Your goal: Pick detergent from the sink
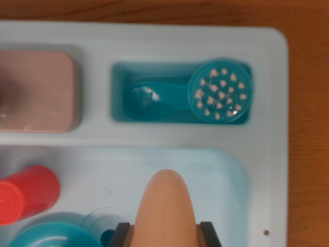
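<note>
A peach-coloured detergent bottle with a rounded top fills the bottom middle of the wrist view. My gripper is shut on it; its two dark fingers press against the bottle's sides at the frame's lower edge. The bottle stands over the large basin of the pale blue toy sink. Its lower part is out of frame, so I cannot tell whether it rests on the basin floor or hangs above it.
A red cup lies at the basin's left, with a teal bowl below it. A teal dish brush lies in the small upper compartment, beside a pink block. Wooden tabletop borders the sink on the wrist view's right.
</note>
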Tool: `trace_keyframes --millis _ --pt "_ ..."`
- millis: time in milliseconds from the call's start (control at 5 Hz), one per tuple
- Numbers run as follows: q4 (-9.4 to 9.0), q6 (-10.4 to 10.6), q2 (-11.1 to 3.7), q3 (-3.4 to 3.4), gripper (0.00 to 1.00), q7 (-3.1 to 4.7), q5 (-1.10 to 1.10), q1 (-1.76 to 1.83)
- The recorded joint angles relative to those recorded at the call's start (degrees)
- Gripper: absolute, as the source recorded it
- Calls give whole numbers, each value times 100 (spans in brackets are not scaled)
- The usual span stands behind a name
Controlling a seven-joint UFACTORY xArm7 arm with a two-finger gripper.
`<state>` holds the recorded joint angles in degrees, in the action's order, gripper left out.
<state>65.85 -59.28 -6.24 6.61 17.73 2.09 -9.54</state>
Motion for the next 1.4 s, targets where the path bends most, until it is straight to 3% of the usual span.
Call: trace_keyframes --millis 200,400,600,800,1000,1200,1400 --pt "0 0 0 0 100 0 0 0" --pt "182 -271 91 2 100 -15 -18 3" --pt "182 -271 91 2 100 -15 -18 3" --pt "353 -528 176 5 100 -30 -34 5" --pt "353 -528 176 5 100 -30 -34 5" --pt "528 -790 264 7 100 -45 -51 8" --pt "528 -790 264 7 100 -45 -51 8"
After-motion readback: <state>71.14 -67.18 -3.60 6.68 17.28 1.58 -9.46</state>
